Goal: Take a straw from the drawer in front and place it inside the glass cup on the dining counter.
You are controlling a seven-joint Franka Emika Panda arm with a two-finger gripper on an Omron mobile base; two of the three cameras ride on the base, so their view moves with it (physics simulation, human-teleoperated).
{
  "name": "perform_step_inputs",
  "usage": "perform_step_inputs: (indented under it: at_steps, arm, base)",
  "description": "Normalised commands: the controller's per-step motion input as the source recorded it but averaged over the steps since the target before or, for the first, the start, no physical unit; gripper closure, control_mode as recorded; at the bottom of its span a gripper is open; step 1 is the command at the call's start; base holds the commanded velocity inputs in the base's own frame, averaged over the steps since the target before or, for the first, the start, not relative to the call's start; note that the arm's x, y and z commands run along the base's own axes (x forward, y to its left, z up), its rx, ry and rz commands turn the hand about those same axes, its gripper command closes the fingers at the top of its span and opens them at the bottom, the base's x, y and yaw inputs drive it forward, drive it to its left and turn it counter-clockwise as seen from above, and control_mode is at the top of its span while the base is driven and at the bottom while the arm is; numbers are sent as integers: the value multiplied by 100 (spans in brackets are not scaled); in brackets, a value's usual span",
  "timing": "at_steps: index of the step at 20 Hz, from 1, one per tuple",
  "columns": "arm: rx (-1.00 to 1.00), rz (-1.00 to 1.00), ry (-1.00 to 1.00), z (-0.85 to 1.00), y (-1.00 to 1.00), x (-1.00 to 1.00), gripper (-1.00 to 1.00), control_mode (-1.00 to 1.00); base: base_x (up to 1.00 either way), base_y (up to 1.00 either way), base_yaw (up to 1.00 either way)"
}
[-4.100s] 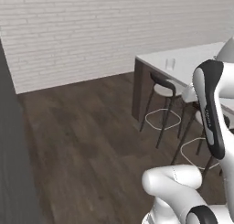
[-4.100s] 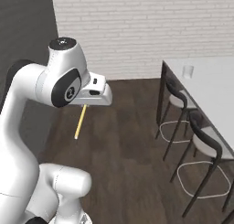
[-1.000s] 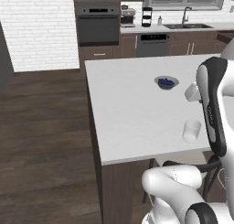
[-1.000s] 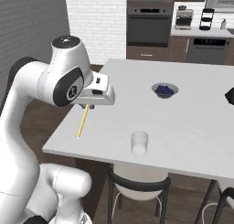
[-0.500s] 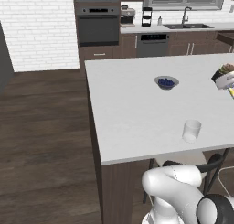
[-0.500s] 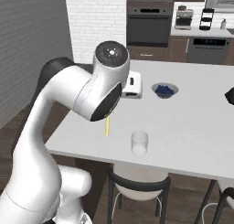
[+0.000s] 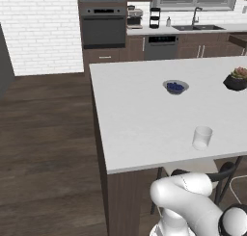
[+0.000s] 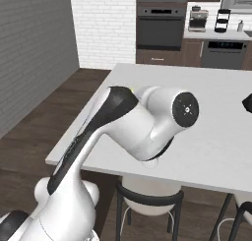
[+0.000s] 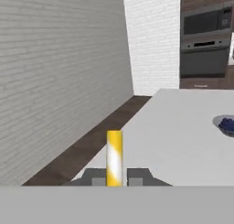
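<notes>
Gripper [image 9: 114, 178] clenched on straw [image 9: 114, 157], held w/ its end toward the white counter [image 7: 140, 124]. Cup [image 7: 202, 137] stands near counter's front edge, well short of bowl [image 7: 175, 86]. Get straw upright over cup rim, lower slowly, then let go

Even, bright rendered light with faint shadows; all views soft and low-resolution, the hand view blurriest.

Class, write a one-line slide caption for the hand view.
Fingers pinch a yellow straw above the white counter.
</notes>
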Motion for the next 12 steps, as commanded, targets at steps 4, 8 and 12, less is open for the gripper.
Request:
perform_step_inputs:
  at_steps: [4, 8, 12]
  arm:
    - [13, 13, -29, 0, 22, 29, 100, -100]
    - [4, 8, -19, -5, 33, 12, 100, -100]
    - [0, 1, -4, -16, 10, 0, 100, -100]
  base:
    - [0, 0, 0]
    - [0, 0, 0]
    - [0, 0, 0]
